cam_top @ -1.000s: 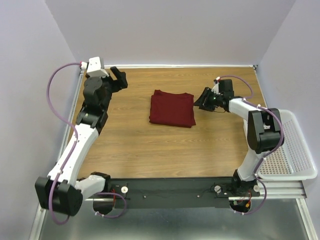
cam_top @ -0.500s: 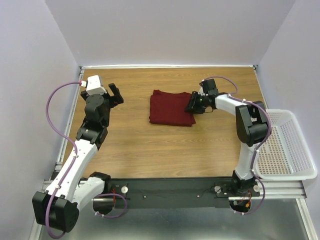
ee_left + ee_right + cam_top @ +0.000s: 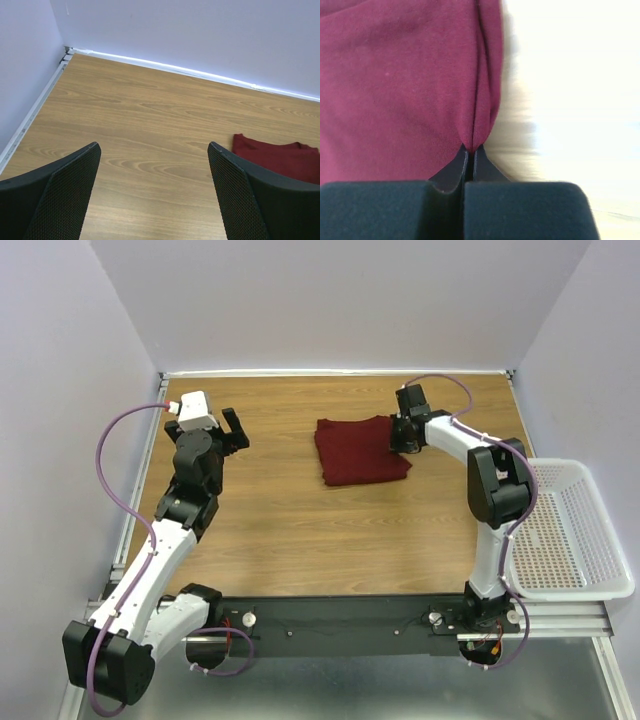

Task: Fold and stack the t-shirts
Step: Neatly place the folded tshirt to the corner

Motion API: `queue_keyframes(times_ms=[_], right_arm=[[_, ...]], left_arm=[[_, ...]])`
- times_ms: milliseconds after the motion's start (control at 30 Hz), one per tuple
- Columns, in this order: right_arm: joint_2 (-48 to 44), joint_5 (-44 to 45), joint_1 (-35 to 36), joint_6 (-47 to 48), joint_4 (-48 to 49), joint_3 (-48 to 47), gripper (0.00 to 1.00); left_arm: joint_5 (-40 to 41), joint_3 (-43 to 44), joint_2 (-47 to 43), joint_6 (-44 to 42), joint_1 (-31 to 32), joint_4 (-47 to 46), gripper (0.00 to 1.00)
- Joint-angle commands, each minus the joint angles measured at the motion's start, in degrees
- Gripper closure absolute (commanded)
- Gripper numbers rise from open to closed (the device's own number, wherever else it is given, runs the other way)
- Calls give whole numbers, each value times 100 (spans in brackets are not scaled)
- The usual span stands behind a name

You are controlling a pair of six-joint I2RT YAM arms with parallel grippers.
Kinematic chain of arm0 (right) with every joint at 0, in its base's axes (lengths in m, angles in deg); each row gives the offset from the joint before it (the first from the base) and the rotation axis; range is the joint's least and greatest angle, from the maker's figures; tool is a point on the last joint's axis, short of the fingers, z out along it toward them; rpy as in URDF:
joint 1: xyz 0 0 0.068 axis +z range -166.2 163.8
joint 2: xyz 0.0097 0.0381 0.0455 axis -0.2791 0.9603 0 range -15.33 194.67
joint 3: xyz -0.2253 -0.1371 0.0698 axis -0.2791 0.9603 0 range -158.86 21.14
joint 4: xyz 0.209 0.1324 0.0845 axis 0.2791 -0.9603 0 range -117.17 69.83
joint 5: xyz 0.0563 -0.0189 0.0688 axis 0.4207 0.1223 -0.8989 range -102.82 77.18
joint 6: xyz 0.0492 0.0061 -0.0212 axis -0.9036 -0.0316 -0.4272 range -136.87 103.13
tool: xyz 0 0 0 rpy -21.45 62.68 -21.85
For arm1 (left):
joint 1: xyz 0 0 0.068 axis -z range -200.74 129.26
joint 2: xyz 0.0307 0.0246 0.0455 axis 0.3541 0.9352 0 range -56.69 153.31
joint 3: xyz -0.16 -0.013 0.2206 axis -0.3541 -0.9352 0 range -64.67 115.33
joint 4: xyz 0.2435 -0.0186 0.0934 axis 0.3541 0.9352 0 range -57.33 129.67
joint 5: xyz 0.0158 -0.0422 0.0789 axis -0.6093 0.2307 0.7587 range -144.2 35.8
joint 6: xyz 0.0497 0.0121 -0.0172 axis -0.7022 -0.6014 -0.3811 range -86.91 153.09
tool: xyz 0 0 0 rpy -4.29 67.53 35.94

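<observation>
A folded maroon t-shirt [image 3: 360,450] lies on the wooden table, a little right of the middle and turned slightly askew. My right gripper [image 3: 398,434] is at its right edge, shut on a pinch of the cloth; in the right wrist view the maroon t-shirt [image 3: 405,75] bunches into a crease where the closed jaws of the right gripper [image 3: 470,148] meet. My left gripper [image 3: 233,426] hovers open over bare wood at the far left, well apart from the shirt. Between its wide fingers [image 3: 65,190] only the table shows, with the t-shirt [image 3: 280,160] off to the right.
A white mesh basket [image 3: 570,540] hangs off the table's right side. Walls close the table at the back and on both sides. A raised rail [image 3: 30,120] runs along the left edge.
The right gripper closed on the shirt's right edge and dragged it to the right and back, rotating it a little. The left arm drew back slightly and its jaws widened.
</observation>
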Motion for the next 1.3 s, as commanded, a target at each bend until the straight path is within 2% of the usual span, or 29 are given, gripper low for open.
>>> queue_keyframes(times_ms=[0,100,233,533,733,1000,1033,1167,1267], right_arm=[[141,2249,-160,1158,-706,-585,99],[229,3034,-301,1800,-751,-928,99],[572,4728,-626,2628,-751,-1395,99],[1354,5593,-1699,2945,-453,-2388,99],[1891,5691,-2331,3525,189,-2521,99],[2119,5358,-2920,3613,620,-2819,97],[2172,5331,-2991,3570,638,-2872,90],[2426,5033,-3167,3490,638,-3161,87],[2515,4866,-3237,3455,647,-3328,69]], left_arm=[[382,-126,-28,-241,54,-189,5],[628,-153,-54,-294,142,-198,5],[865,-214,-89,-399,440,-207,4],[1393,-328,42,-567,854,-286,2],[1525,-346,201,-646,907,-304,2],[1534,-293,569,-663,951,-277,2],[1534,-293,605,-663,951,-277,2],[1473,-293,763,-690,951,-277,2],[1463,-284,860,-707,951,-277,2]])
